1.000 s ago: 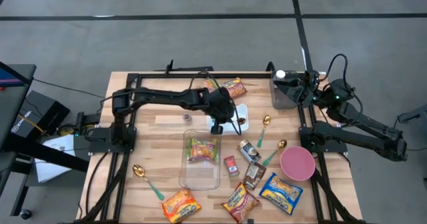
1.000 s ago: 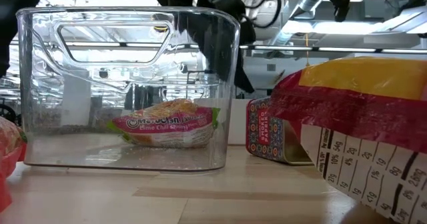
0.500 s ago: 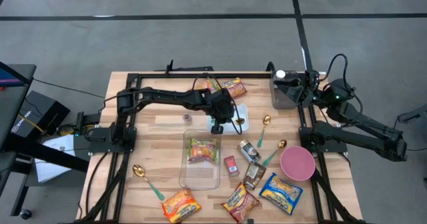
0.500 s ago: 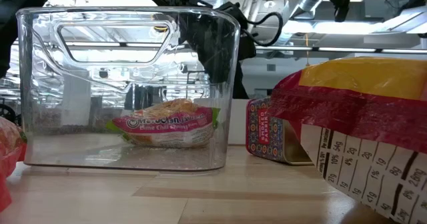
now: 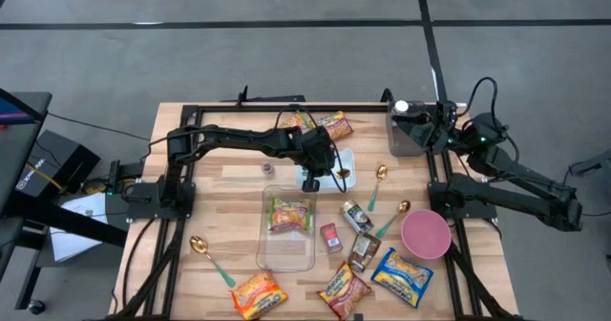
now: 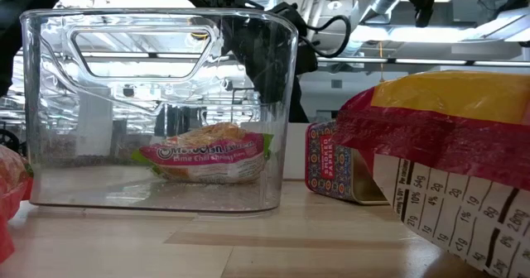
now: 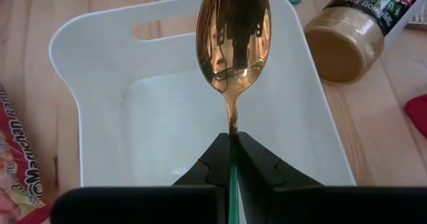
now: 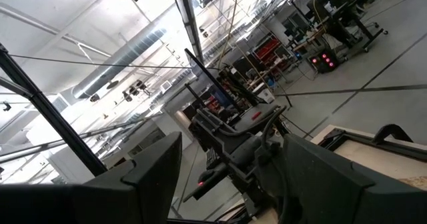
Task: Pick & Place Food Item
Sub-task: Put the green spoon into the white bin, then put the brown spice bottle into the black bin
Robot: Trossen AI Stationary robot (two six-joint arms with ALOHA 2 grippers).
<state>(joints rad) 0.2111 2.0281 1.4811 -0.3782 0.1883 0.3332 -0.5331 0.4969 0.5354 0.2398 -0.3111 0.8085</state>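
My left gripper (image 7: 233, 147) is shut on a spoon with a gold bowl (image 7: 233, 31) and a green handle. It hangs over the white tray (image 7: 67, 117) at mid-table, where the high view also shows this gripper (image 5: 325, 173). A ramen pack (image 5: 289, 214) lies flat on the floor of the clear bin (image 5: 286, 254), just nearer than the tray. My right gripper (image 8: 227, 177) stands open at the table's far right, pointing up into the room and holding nothing. My left gripper pinches the spoon's neck (image 7: 233, 127), where the gold stem meets the green handle (image 7: 233, 184), between its two fingers. The fingers slant down and lie along the spoon. The bowl sticks out ahead of the fingertips over the tray; whether it touches the tray I cannot tell.
Near the table's front edge lie ramen packs (image 5: 258, 294) (image 5: 344, 290) (image 5: 403, 275); another (image 5: 329, 125) lies at the far side. A pink bowl (image 5: 425, 233), a jar (image 5: 356, 216), a red box (image 5: 331, 237) and loose spoons (image 5: 380, 178) (image 5: 205, 254) are scattered around.
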